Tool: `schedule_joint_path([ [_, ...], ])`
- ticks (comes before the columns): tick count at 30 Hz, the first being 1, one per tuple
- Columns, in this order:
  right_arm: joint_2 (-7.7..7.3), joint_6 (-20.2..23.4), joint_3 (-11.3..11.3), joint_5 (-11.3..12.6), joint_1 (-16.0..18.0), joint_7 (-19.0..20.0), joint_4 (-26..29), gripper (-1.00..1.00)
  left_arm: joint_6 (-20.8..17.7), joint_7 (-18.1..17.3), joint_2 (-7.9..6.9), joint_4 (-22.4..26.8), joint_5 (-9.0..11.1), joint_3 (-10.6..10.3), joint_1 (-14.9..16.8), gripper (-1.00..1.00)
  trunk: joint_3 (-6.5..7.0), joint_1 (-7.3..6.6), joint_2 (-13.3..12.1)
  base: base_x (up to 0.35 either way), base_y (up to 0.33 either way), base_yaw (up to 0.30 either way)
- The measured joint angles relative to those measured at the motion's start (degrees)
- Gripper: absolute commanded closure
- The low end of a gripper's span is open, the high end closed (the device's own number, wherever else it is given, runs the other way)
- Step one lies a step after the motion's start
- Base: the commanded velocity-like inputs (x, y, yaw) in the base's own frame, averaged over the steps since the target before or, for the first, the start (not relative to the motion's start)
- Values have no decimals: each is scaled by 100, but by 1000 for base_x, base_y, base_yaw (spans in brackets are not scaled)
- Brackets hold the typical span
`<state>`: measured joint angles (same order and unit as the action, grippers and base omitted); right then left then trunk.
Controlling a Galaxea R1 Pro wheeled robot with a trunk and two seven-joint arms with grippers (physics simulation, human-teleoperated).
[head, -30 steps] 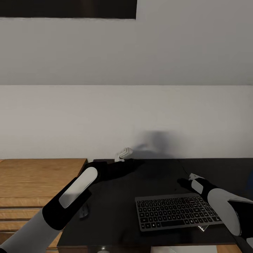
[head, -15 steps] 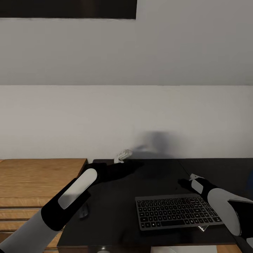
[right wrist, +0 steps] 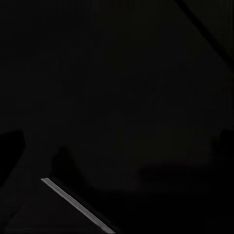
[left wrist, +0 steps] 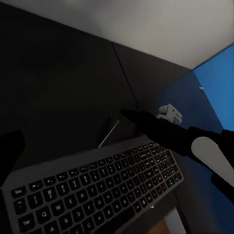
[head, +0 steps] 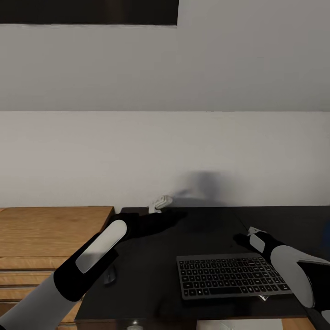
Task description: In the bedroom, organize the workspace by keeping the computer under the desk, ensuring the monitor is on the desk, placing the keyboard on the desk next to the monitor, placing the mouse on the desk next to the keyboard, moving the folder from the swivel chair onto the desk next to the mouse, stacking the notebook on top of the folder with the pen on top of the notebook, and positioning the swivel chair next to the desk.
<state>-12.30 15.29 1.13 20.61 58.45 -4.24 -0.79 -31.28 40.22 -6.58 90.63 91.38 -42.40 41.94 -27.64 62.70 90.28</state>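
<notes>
Your keyboard [head: 232, 276] lies flat on the black worktop [head: 201, 229], close to its front edge, and everything else I place from it. Your right hand [head: 242, 239] hovers just past the keyboard's far right corner, low over the glossy top; the fingertips are dark against dark, so I cannot tell how wide they stand. In the left wrist view that same hand [left wrist: 134, 116] reaches in beside the keyboard [left wrist: 95, 190], near a thin pale sliver [left wrist: 108, 134], possibly the pen, too faint to say. Your left hand [head: 176, 213] sits beyond the keyboard's far left corner, with a small white clip-like piece [head: 160, 201] that is part of the hand itself; its spread is also unreadable. A small dark shape [head: 110, 275], likely the mouse, lies left of the keyboard, near the wooden chest [head: 46, 229]. The keyboard should be stiff, light and thin, hugging a slippery top. I'd take it at a short end, pinching the frame, not the keys, and expect it to slide before lifting.
</notes>
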Motion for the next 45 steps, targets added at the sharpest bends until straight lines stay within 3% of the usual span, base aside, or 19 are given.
schedule_joint_path([
  [24,17,-16,-43,-15,-2,-8,-9,-100,-5,-5,2,0,0,-68,0,-100,0,-1,0,-51,0,0],
  [35,52,-116,62,-8,-4,-5,103,-100,-9,-10,2,-6,-9,-73,0,-100,-1,-1,0,0,0,0],
  [45,35,-160,56,-19,1,-17,304,-100,0,2,10,-8,-16,-264,0,-100,-2,-1,0,0,0,0],
])
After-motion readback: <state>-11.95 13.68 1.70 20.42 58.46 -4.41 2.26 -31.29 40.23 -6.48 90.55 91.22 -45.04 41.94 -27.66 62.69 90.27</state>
